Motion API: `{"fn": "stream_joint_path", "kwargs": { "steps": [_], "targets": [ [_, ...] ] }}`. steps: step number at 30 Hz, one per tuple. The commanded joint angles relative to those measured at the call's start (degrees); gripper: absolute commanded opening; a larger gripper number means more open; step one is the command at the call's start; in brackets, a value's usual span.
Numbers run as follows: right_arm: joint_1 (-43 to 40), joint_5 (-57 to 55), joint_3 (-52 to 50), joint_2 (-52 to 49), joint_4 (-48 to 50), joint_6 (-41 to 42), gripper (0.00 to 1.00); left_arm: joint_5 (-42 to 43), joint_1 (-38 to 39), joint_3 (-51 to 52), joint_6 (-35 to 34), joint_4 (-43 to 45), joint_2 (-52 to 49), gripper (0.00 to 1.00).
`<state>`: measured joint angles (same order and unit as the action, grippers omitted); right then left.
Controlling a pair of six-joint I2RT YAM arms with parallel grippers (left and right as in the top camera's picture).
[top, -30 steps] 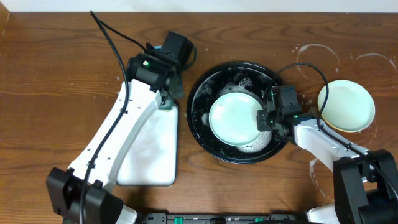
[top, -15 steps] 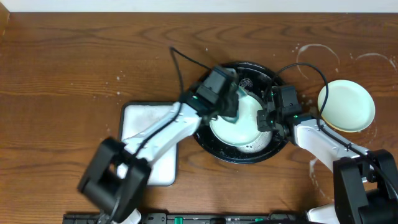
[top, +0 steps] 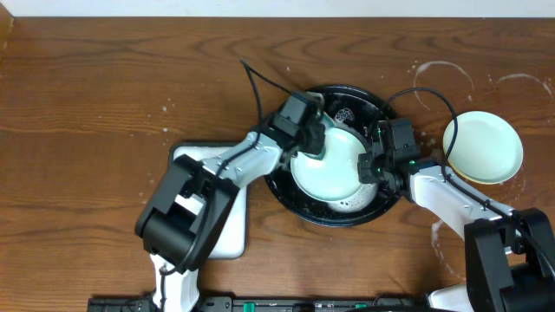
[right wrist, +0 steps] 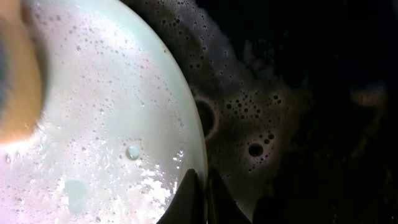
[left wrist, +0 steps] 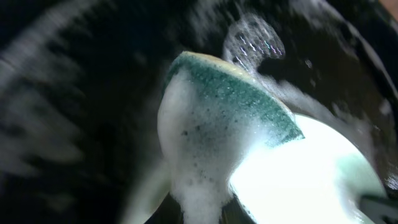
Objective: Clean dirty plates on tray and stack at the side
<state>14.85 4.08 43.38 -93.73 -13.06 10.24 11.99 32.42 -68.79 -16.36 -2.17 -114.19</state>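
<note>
My left end effector (top: 313, 144), clamped on the sponge (left wrist: 236, 106), has swung onto the plate (top: 334, 173) at ten o'clock, apparently scrubbing, while my right end effector (top: 368, 167) pinches its rim.

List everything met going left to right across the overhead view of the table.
white tray → mint plate lying in the black tray → right gripper pinching that plate's right edge → stacked plates, mint on yellow.
</note>
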Motion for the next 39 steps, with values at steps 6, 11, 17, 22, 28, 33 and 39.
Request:
{"fn": "stream_joint_path", "kwargs": {
  "steps": [6, 11, 17, 22, 28, 33, 39],
  "targets": [
    [-0.1, -2.1, -0.6, -1.0, -1.1, -0.9, 0.01, -13.2, -3.3, -0.2, 12.3, 0.7, 0.6, 0.07],
    [-0.2, -2.1, -0.6, -1.0, -1.6, -0.9, 0.01, -13.2, -2.2, -0.2, 13.6, 1.0, 5.5, 0.07],
    [-0.1, -2.1, -0.6, -1.0, -1.5, -0.9, 0.01, -13.1, -2.1, -0.2, 13.6, -1.8, 14.3, 0.08],
    [-0.2, -2.1, -0.6, -1.0, -1.5, -0.9, 0.01, -13.1, -2.1, -0.2, 13.5, -11.9, 21.2, 0.08],
    [-0.2, -2.1, -0.2, -0.8, -1.2, -3.7, 0.01, -13.3, -4.1, -0.2, 10.3, -32.5, 27.9, 0.08],
    [-0.1, -2.1, 4.9, 2.3, -9.0, -2.5, 0.01, -17.0, -11.3, 0.7, -2.1, -47.3, 28.6, 0.08],
    [1.4, -10.2, 13.4, 7.6, -23.1, -0.9, 0.01, -14.6, -20.9, 6.6, -8.4, -47.5, 28.5, 0.08]
  ]
}}
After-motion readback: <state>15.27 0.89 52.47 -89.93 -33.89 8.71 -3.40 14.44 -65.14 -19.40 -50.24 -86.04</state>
